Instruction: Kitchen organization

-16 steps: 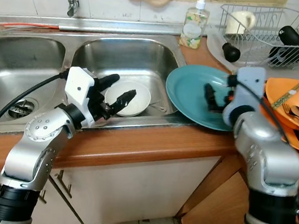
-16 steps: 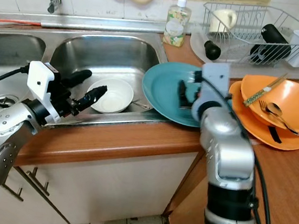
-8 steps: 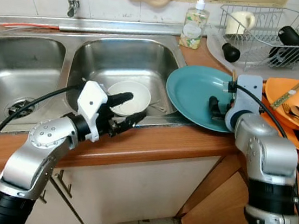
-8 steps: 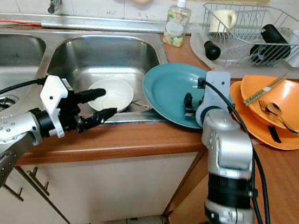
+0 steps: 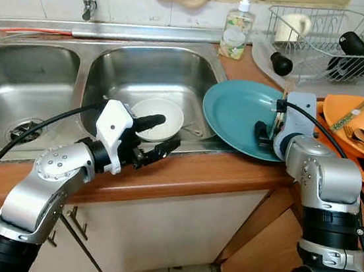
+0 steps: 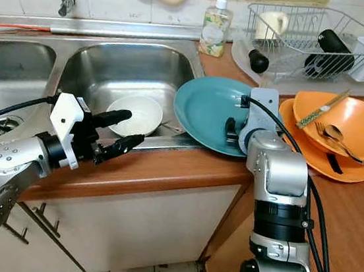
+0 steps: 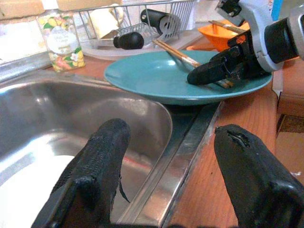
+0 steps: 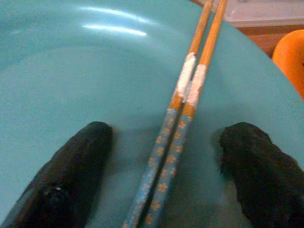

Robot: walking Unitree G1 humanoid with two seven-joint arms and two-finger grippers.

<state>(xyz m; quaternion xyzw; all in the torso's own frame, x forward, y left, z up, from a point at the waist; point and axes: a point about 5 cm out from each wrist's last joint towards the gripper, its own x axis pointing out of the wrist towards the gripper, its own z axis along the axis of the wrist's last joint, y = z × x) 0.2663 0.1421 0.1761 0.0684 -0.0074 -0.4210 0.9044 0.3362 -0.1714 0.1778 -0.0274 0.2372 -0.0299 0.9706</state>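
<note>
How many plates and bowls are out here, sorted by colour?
Teal: 1, the teal plate by the sink, with chopsticks lying on it between the right claw's open fingers.
Orange: 2, the orange bowl stacked on the orange plate.
White: 1, the white bowl in the basin.
Total: 4.

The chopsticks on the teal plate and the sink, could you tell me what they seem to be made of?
Chopsticks: apparently wood or bamboo, tan shafts with blue flower-patterned ends. Teal plate: glossy, probably glazed ceramic or melamine. Sink: brushed stainless steel, grey with soft reflections.
</note>
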